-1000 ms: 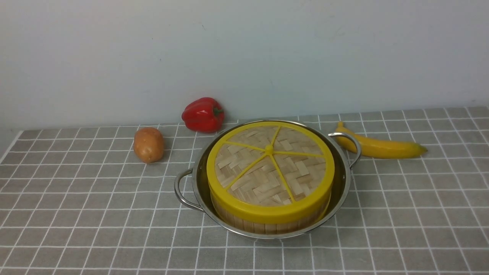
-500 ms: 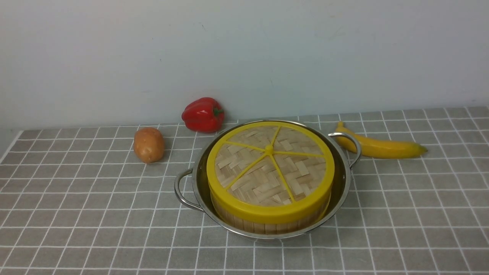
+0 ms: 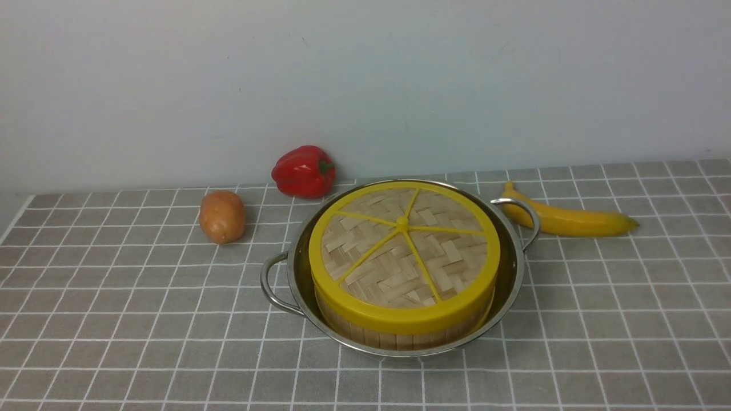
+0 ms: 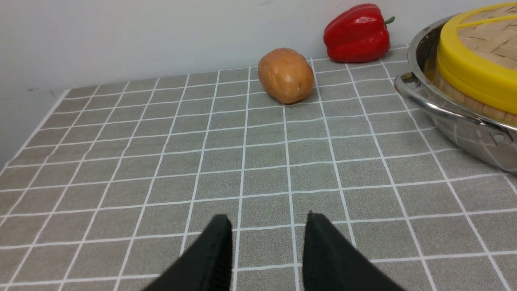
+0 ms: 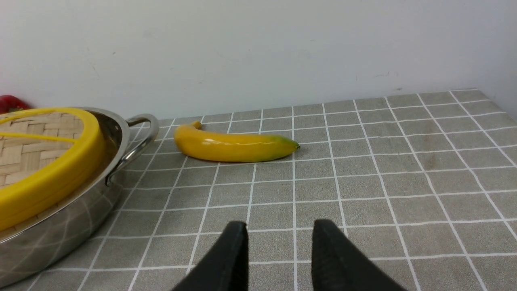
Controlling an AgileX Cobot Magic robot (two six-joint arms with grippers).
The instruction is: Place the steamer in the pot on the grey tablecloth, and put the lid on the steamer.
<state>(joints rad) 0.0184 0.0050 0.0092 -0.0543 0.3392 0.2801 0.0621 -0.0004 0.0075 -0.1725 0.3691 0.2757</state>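
Observation:
The shiny steel pot (image 3: 294,279) stands on the grey tablecloth (image 3: 114,319) in the middle of the front view. Inside it sits the bamboo steamer (image 3: 400,335), its slatted wall showing below the woven lid (image 3: 404,251), which rests flat on top with its yellow rim and spokes. Neither arm appears in the front view. My left gripper (image 4: 268,220) hovers open over bare cloth, well short of the pot (image 4: 464,125) and lid (image 4: 472,68). My right gripper (image 5: 279,226) is also open over the cloth, with the pot (image 5: 60,226) and lid (image 5: 48,178) off to one side.
A potato (image 3: 222,216) lies left of the pot and a red bell pepper (image 3: 303,171) stands behind it by the wall. A banana (image 3: 565,220) lies right of the pot's handle (image 3: 522,220). The cloth's left edge (image 3: 14,220) shows at far left.

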